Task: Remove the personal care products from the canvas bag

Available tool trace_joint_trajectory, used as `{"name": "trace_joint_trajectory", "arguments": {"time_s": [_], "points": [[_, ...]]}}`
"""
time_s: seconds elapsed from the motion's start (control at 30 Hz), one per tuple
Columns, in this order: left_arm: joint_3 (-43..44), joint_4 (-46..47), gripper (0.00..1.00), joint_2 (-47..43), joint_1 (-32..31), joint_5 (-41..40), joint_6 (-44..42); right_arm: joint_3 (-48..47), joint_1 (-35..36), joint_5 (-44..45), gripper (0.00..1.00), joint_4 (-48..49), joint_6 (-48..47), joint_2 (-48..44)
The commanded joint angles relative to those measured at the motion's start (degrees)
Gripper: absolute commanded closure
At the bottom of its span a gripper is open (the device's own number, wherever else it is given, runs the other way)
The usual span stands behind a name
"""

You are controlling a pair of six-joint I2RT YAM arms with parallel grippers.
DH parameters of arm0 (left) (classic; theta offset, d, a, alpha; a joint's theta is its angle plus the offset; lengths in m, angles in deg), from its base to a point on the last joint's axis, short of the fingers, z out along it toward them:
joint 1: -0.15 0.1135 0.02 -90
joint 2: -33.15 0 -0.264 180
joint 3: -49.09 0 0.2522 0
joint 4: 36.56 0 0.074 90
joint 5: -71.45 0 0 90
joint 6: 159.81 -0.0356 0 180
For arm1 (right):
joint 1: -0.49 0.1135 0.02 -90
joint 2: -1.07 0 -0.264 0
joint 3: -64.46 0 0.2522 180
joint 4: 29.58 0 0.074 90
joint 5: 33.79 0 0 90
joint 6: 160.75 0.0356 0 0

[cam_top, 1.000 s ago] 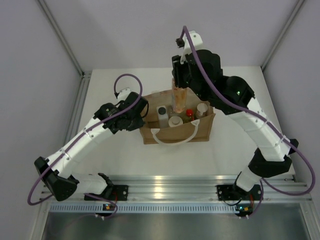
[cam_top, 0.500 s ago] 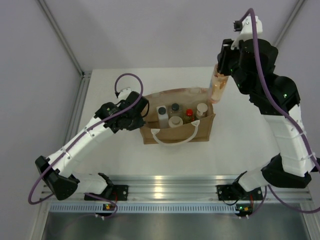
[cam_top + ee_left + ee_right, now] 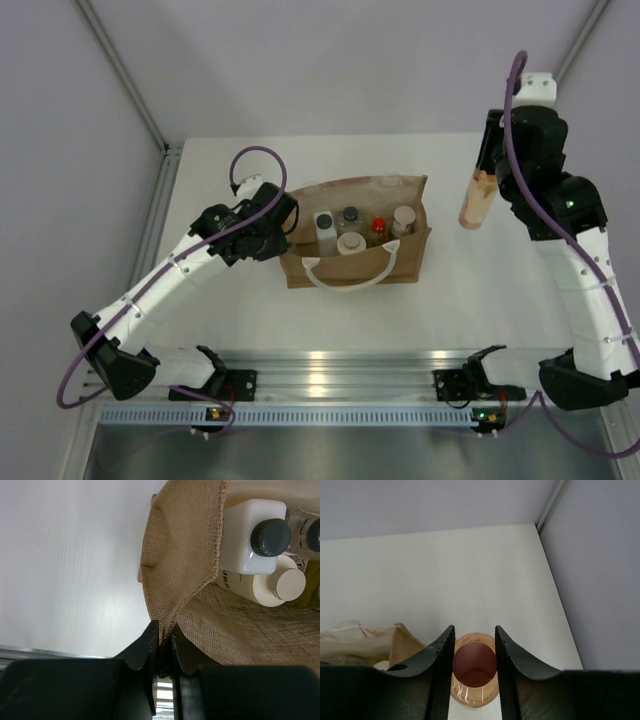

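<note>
Out at 3 o'clock from canvas bag, my R gripper clamped orange bottle near its top; L gripper pinched bag's 9 o'clock rim.

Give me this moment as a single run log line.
left jaws: shut on canvas bag edge | right jaws: shut on orange bottle, outside bag, on its right | other bottles: inside bag

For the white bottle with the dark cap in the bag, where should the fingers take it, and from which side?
Probably by its dark cap, coming straight down from above: the white bottle stands upright, the canvas bag walls surround its body, and the cream bottle crowds it.
</note>
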State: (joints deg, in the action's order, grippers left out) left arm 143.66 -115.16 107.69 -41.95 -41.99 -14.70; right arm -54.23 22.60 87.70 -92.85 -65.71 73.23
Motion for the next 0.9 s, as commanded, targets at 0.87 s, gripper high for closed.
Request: {"name": "trace_joint_trajectory", "arguments": {"time_s": [0.87], "points": [[0.48,-0.81,1.0,-0.63,0.01,-2.57,-2.2,61.95,-13.5,-12.76,0.69,47.06,8.16,-16.09]]}}
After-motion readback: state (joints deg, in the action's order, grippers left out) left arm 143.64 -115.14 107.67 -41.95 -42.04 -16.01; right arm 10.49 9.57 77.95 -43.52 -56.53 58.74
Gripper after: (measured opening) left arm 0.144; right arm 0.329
